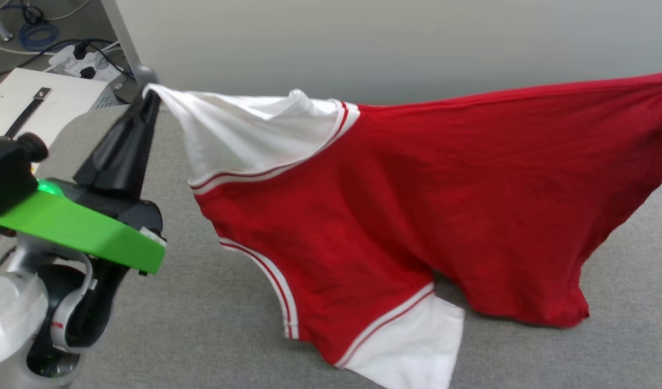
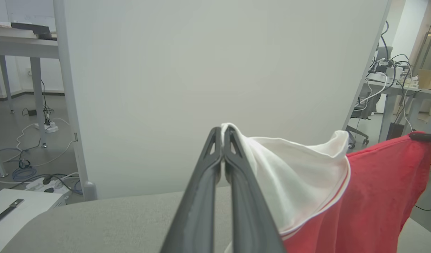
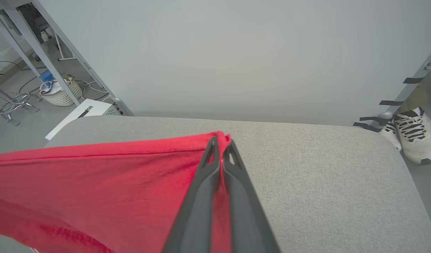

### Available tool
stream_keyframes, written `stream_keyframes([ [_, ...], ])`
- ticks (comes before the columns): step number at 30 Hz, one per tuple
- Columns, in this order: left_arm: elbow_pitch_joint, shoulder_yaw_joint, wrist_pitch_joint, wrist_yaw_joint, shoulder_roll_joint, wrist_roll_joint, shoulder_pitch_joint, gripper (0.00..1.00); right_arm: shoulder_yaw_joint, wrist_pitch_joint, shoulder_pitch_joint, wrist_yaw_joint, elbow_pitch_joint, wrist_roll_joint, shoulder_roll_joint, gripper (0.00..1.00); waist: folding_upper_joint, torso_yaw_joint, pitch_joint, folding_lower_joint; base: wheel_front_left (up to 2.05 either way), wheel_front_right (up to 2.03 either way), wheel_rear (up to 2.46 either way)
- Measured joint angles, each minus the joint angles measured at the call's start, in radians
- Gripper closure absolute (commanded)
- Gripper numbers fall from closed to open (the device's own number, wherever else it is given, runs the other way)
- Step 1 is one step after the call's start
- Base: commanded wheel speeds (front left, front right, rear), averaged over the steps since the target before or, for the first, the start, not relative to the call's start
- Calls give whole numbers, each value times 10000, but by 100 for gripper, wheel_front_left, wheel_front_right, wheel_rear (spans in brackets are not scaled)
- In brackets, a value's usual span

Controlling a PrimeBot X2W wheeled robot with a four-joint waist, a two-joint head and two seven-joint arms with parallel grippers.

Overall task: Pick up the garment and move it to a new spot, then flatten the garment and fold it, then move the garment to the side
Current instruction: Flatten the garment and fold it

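Shirt (image 1: 417, 200) hangs stretched between the two grippers above a grey cloth-covered table (image 1: 212, 324). Its top edge runs as a taut line from one grip to the other.

Left gripper (image 1: 150, 96): fingers pressed together, pinching the end of a white sleeve (image 1: 244, 135). The sleeve fans out from the fingertips and meets the red body at a red-and-white striped band.

Right gripper (image 3: 220, 141): fingers closed tight on a corner of the red cloth. In the head view only a dark tip shows at the far right edge, where the red edge ends.

Lower part of the shirt sags. Its red hem on the right side touches the table, and the second white sleeve (image 1: 417, 346) lies on the table at the near edge. The striped neck trim curves down the left side of the red body. The side facing the head camera is plain red.

Surroundings: a pale panel (image 1: 390, 38) stands behind the table. A white box (image 1: 45, 100) and a power strip (image 1: 85, 62) with cables are on the floor beyond the table's left corner. A person's light sneaker (image 3: 414, 138) shows past the right end.
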Motion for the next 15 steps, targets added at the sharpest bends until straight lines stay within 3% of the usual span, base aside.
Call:
stream_keyframes([
  [10, -27, 727, -19, 23, 403, 169, -1803, 100, -88, -199, -825, 0, -819, 267, 42, 100, 0, -549, 277, 0, 0, 0, 0],
  [15, 608, 757, 378, -470, 863, 466, -3469, 100, -59, -704, -1644, 0, -851, 303, -138, 100, 0, -722, 899, 0, 0, 0, 0],
])
